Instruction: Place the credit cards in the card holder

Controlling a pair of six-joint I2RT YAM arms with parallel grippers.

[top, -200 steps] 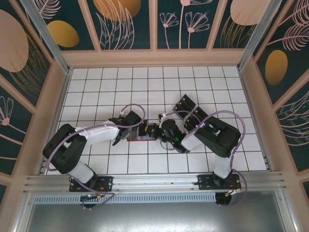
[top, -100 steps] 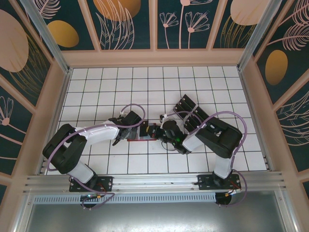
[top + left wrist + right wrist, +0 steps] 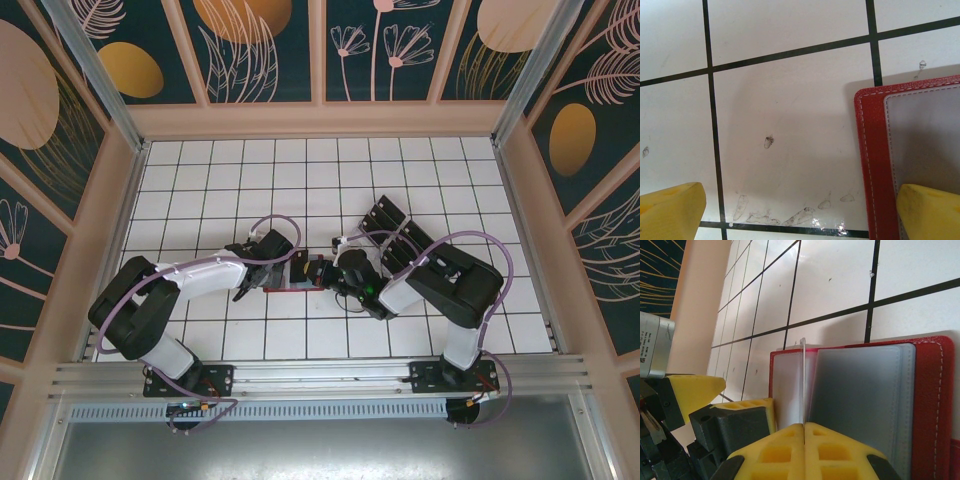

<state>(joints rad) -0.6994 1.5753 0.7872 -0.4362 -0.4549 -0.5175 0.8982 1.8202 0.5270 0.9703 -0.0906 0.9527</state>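
Red holder (image 3: 927, 390) open on the counter (image 3: 790, 125) between both end effectors.
Left end effector (image 3: 800, 207) spread, one finger (image 3: 930, 212) over the holder's corner; right end effector (image 3: 805, 427) pressed together on a thin upright sheet (image 3: 802, 385), card or sleeve unclear. Cards (image 3: 385, 214) lie beyond. Poses barely differ from a second ago.
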